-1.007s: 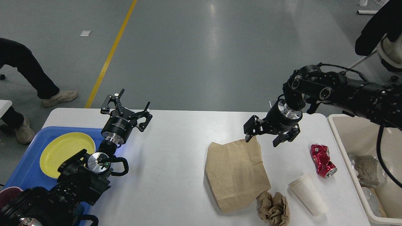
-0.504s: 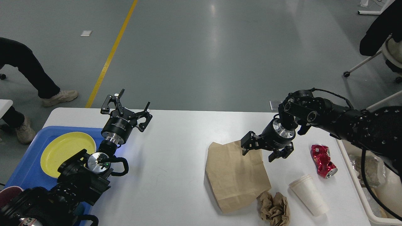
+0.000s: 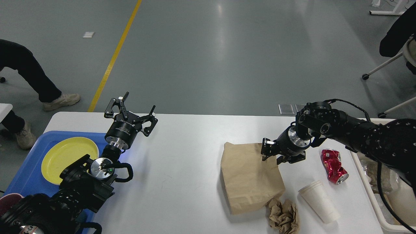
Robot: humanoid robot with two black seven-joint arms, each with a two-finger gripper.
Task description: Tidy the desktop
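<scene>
Head view, looking forward and down over a large white table [image 3: 182,182] with rounded corners; it fills the lower half of the picture and lies beneath both arms.

Nearest, at the bottom edge right of centre, a crumpled wad of brown paper [image 3: 283,215] rests on the table. Just right of it a white paper cup [image 3: 319,201] lies on its side. Touching the wad's upper left is a flat brown paper bag [image 3: 250,177], which stretches away toward the middle of the table. Right of the cup, a little farther off, lies a crushed red can [image 3: 334,165]. At the right edge, a beige bin [image 3: 373,195] stands beside the table with crumpled waste inside.

At the lower left, the thick black left arm comes in over a blue tray [image 3: 26,175] that holds a yellow plate [image 3: 66,154]. A dark red rim of something peeks in at the bottom left corner.

The right tool [image 3: 270,152] sits low at the far right corner of the bag, its fingers drawn close over the paper's edge; whether they actually grip the bag cannot be told from this angle. The bag's far corner lies directly under it.

Farther back on the left, the left tool [image 3: 131,112] is held above the table's far edge, fingers spread wide, holding nothing.

Beyond the table is grey floor with a yellow line [image 3: 113,55], a person's legs and shoes [image 3: 60,100] at far left, and chair legs [image 3: 383,68] at far right.
</scene>
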